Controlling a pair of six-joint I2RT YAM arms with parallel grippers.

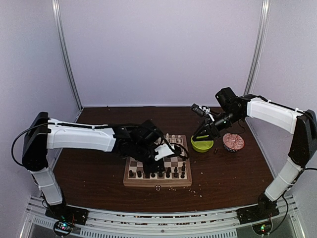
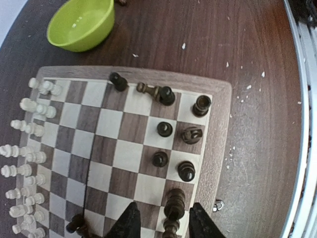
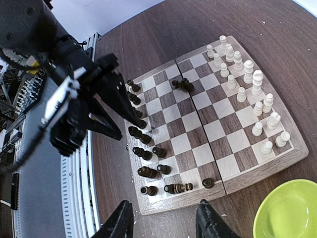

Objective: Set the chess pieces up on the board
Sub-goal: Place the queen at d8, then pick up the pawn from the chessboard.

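Observation:
The board point(image 1: 157, 182) lies in the middle of the table. Cream-white pieces point(image 1: 171, 137) stand along its far side and dark brown pieces point(image 1: 158, 173) along its near side. My left gripper point(image 1: 162, 152) hovers low over the near rows. In the left wrist view it point(image 2: 166, 223) is open, its fingers either side of a tall dark piece point(image 2: 174, 202) without touching it. One dark piece point(image 2: 147, 89) lies on its side at the board's edge. My right gripper point(image 3: 163, 225) is open and empty, high above the board's right edge point(image 3: 218, 196).
A lime-green bowl point(image 1: 202, 145) sits right of the board, under the right gripper point(image 1: 203, 133), and a red patterned bowl point(image 1: 233, 142) further right. Pale crumbs point(image 2: 247, 87) and a small metal nut point(image 2: 216, 205) lie on the table near the board.

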